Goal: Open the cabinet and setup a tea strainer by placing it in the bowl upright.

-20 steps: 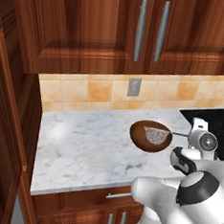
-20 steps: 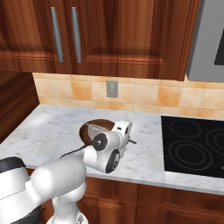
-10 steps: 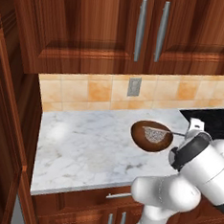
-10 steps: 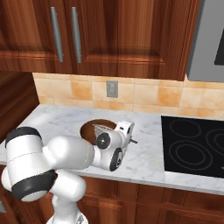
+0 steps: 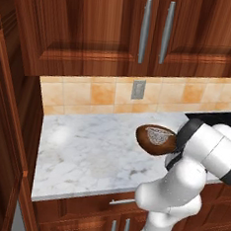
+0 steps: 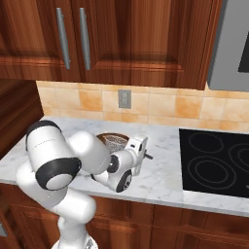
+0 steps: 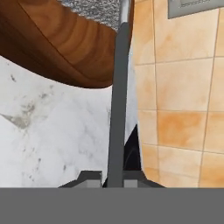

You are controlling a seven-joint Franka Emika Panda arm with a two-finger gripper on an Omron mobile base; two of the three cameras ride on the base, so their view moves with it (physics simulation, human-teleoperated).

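The dark-brown bowl (image 5: 147, 142) (image 6: 105, 138) (image 7: 65, 39) stands on the marble counter (image 5: 89, 155) near its back right. Inside it rests the tea strainer (image 5: 158, 136) (image 6: 116, 142) (image 7: 117, 109), silver mesh facing up, its thin handle reaching out over the bowl's rim. My gripper (image 7: 113, 179) (image 6: 141, 154) is shut on that handle, just outside the bowl and low over the counter. In the left base view my own arm covers the hand. Cabinets are in view above and below the counter.
A black cooktop (image 6: 214, 160) (image 5: 211, 118) lies right of the bowl. Wall cabinets (image 5: 154, 31) hang over the tiled backsplash with its grey outlet (image 5: 138, 89) (image 6: 124, 98). A tall wood panel (image 5: 6, 142) bounds the counter's left end. A grey appliance (image 6: 233, 44) hangs top right.
My arm's elbow has swung up and over while the hand stays at the strainer's handle. The bowl has tilted and the strainer has turned with it.
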